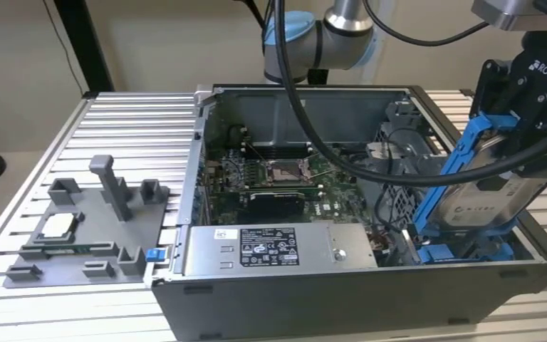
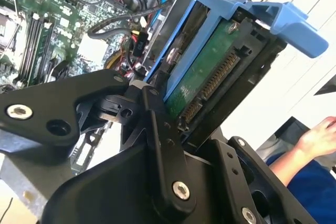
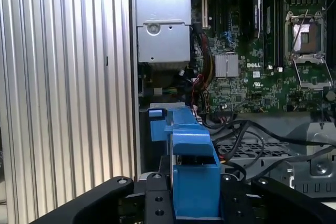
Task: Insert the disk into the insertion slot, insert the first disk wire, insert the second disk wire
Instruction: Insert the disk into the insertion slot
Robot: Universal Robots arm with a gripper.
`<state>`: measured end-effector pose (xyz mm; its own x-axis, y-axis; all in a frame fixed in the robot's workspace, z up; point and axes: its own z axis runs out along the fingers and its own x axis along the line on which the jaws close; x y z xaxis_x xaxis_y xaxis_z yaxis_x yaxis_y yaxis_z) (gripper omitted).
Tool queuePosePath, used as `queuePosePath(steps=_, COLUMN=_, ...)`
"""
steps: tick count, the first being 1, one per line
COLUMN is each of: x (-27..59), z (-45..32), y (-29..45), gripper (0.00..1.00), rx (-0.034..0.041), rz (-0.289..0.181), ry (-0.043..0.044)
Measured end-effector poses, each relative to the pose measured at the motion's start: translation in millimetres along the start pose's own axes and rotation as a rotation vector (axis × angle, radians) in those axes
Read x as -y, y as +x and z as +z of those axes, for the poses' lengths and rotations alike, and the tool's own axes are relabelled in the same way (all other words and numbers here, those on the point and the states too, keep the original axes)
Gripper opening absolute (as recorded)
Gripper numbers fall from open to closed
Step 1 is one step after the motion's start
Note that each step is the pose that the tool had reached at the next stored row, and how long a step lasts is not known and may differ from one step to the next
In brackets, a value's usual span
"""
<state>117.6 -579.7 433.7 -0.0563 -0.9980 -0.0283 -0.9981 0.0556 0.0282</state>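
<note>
Flat rectangular silver-grey disk (image 1: 490,191), white label, clipped in bright blue plastic carrier; green circuit board face in second wrist view (image 2: 202,77). Disk tilted steeply at the exterior view's right. Black angular gripper (image 1: 518,149) reaches down from upper right, 2 fingers pinching disk. Disk's lower end at grey metal insertion slot (image 1: 459,251) with blue rails, lower right of open dark case (image 1: 350,303); contact unclear. Ribbed aluminium table (image 1: 112,121) beneath.
</note>
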Motion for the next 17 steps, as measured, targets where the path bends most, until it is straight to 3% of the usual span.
queuePosePath(steps=17, x=2.1, z=14.8, y=-0.9, gripper=0.0, rx=-0.0008, rz=-0.033, ry=0.0039)
